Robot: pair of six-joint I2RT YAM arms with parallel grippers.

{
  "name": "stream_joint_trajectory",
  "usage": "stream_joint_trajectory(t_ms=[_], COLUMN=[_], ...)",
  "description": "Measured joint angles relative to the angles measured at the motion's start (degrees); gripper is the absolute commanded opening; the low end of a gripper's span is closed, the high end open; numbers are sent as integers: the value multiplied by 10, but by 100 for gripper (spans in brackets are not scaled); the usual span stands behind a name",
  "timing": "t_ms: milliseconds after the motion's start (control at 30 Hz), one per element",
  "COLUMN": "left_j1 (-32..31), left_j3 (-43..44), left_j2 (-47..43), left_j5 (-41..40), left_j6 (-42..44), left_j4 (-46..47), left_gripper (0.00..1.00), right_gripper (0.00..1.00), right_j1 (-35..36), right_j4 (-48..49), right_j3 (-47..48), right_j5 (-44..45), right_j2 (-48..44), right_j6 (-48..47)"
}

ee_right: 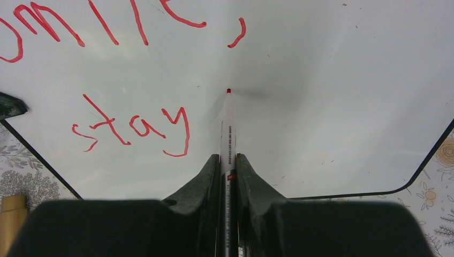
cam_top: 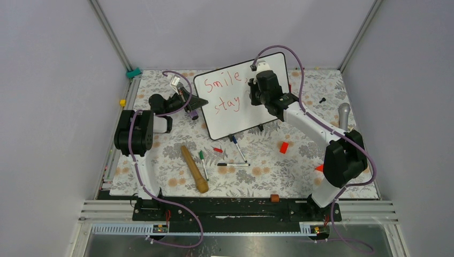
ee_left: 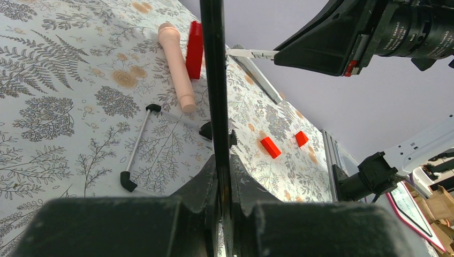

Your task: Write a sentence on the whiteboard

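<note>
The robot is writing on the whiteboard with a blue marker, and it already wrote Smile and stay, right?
Not blue. The marker in the right gripper has a red tip, and the letters are red too, as the right wrist view shows. Smile and stay are indeed on the whiteboard.

Left arm and right arm, white links, black joints, looping purple cables, matte black jaws

A floral tablecloth covers the table. Near-left on it lies a wooden pin, with a green-capped marker just beside it. A black-capped marker and a blue-capped marker lie right of these, and a red block further right.
</note>
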Motion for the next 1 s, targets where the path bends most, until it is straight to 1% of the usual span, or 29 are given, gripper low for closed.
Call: stream_joint_trajectory(t_ms=[1000], left_j1=[0], left_j3=[0], left_j2=[0], left_j5=[0], left_j6=[0], left_j4=[0], left_gripper=[0], right_gripper=[0], right_j1=[0], right_j4=[-46], right_j3=[-1], right_j5=[3], right_j2=[2], right_j6=[-4])
